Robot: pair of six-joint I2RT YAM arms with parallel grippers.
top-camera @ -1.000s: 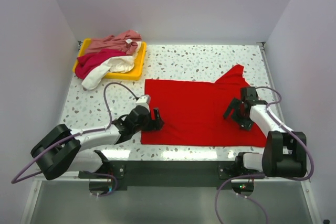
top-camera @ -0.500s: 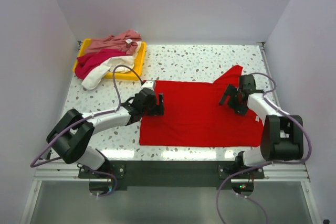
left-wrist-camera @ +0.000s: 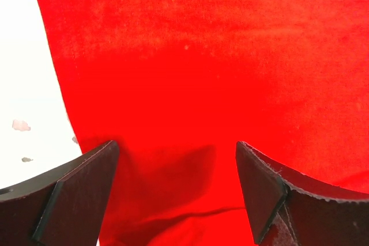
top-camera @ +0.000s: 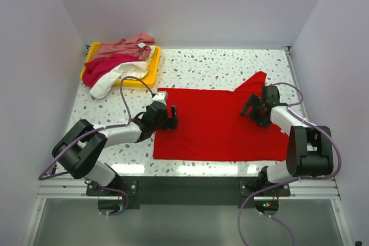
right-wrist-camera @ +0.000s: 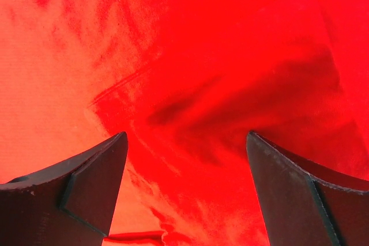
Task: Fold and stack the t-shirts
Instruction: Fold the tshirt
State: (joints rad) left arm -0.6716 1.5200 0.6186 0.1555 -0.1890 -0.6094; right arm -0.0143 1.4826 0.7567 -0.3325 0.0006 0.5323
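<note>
Soft red t-shirt (top-camera: 222, 125) lies flat, roughly rectangular (faint creases).

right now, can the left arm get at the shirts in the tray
Probably yes. The left pincer is open and empty over the red shirt's left edge, and nothing stands between it and the shirts heaped on the tray at the far left.

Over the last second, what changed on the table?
The left arm carried its jaws away from the bases, along the red t-shirt's left edge. The right arm did likewise over the shirt's right part. Both sets of jaws stayed open above the cloth, with nothing taken hold of. The shirt, the yellow tray and the heap of t-shirts on it kept their places.
</note>
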